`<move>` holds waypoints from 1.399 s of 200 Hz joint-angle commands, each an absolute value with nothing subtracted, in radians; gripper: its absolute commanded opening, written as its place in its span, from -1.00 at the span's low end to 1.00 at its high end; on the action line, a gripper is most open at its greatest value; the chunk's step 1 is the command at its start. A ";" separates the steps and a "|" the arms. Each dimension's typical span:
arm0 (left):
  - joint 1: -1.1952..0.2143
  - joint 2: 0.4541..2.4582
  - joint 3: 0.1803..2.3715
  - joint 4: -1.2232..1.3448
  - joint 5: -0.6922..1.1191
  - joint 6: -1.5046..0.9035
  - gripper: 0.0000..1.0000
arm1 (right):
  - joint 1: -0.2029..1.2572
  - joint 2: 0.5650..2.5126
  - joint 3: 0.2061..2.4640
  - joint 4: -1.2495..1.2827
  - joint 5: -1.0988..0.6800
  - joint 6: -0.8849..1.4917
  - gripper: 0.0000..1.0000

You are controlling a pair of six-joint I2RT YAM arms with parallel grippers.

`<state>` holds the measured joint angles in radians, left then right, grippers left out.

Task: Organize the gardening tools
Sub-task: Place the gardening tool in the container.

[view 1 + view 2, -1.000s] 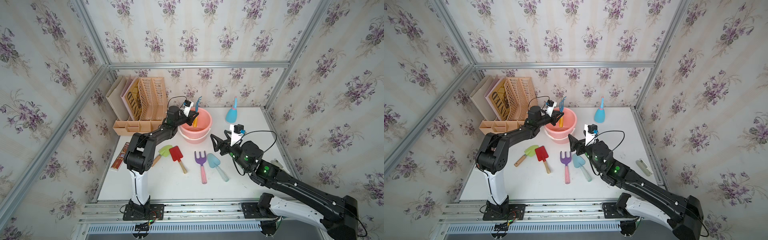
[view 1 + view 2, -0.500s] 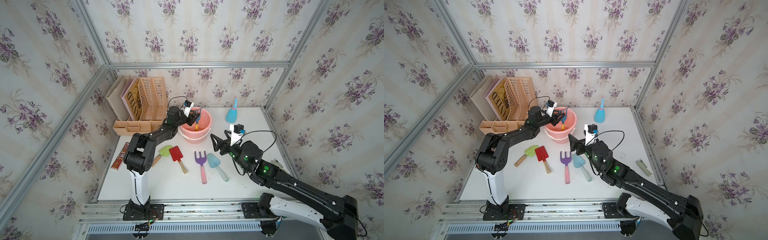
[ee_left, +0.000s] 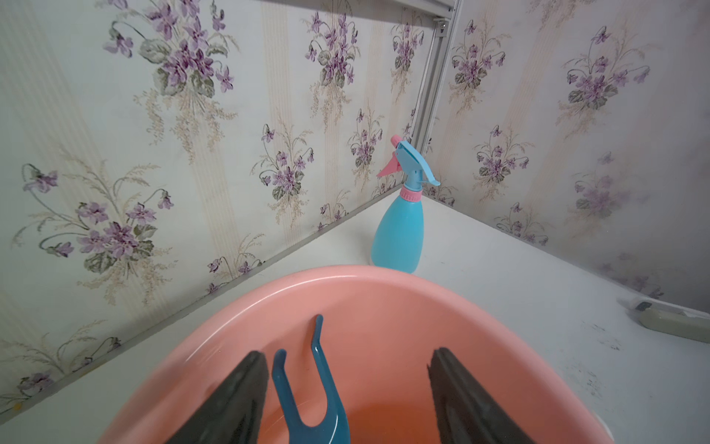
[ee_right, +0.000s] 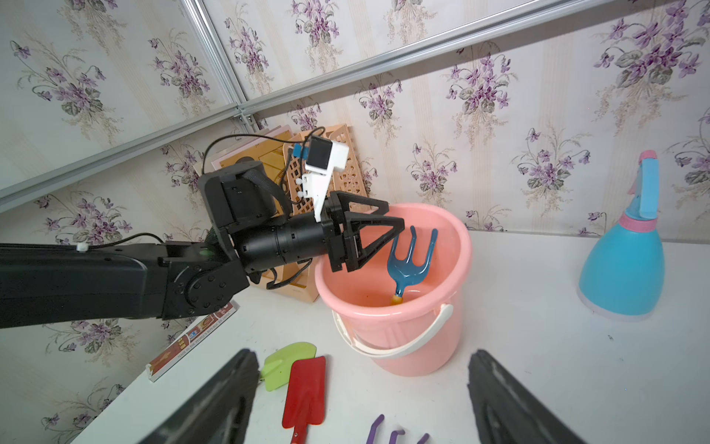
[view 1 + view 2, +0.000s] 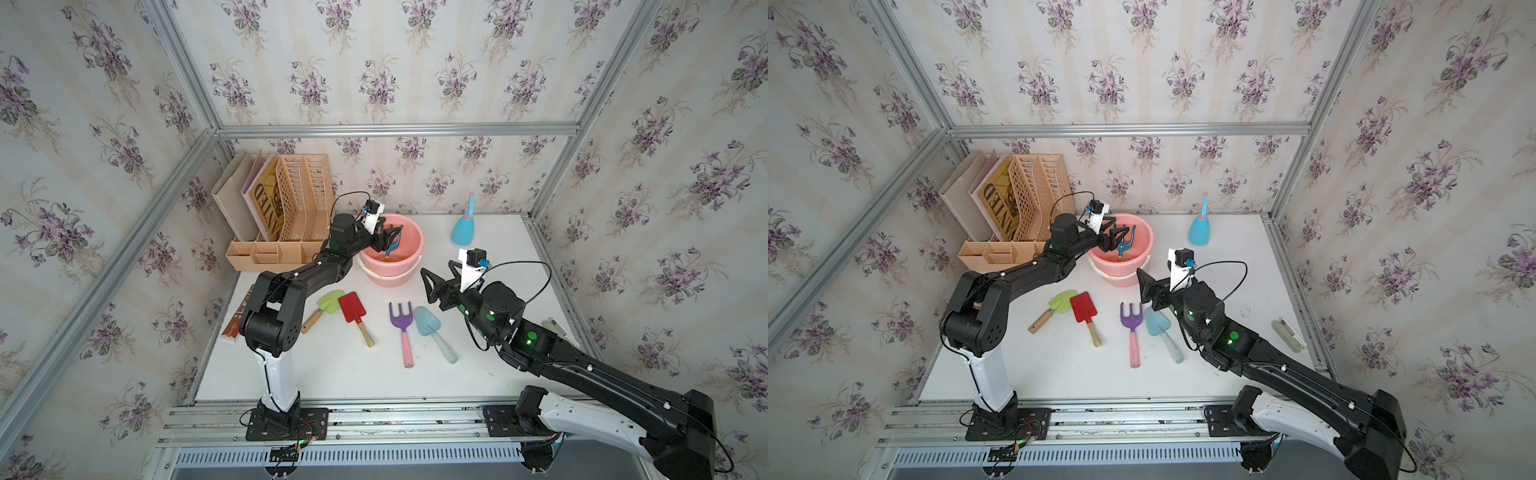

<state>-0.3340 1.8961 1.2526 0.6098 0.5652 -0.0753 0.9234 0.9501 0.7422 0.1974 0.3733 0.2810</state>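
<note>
The blue fork [image 5: 390, 250] stands prongs up inside the pink bucket [image 5: 420, 246], its yellow handle down at the bottom. My left gripper [image 5: 390, 238] hovers open over the bucket's left side; in the left wrist view the fork [image 3: 307, 392] rises beside one finger, unclamped. My right gripper [image 5: 436, 268] hangs open and empty above the table, right of the bucket. On the table lie the lime spade [image 5: 330, 301], red spade [image 5: 352, 307], purple fork [image 5: 401, 320] and light-blue trowel [image 5: 426, 322]. The blue spray bottle [image 5: 463, 232] stands at the back right.
Tan file racks [image 5: 299, 199] and a low divided tray [image 5: 270, 253] fill the back left corner. A flat printed box [image 5: 239, 316] lies along the left table edge. A small grey-green object [image 5: 1287, 334] rests near the right edge.
My left gripper has opened and let go of the blue fork, which has sunk lower into the pink bucket. The right arm has stayed still.
</note>
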 commanded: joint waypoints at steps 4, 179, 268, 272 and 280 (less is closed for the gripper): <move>-0.334 1.841 1.251 0.652 0.540 -0.040 0.64 | 0.923 0.963 0.751 0.199 0.371 0.276 0.78; -0.339 1.123 0.905 -0.051 0.465 -0.105 0.91 | 0.775 1.101 0.832 -0.144 0.054 0.335 0.86; -0.328 1.095 1.054 -0.720 0.275 -0.042 0.90 | 0.734 1.047 0.780 -0.205 -0.076 0.356 0.95; -0.323 1.109 1.066 -0.745 0.267 -0.042 0.91 | 0.730 1.045 0.776 -0.202 -0.085 0.358 0.96; -0.314 1.139 1.088 -0.789 0.266 -0.036 0.91 | 0.723 1.043 0.767 -0.192 -0.102 0.363 0.98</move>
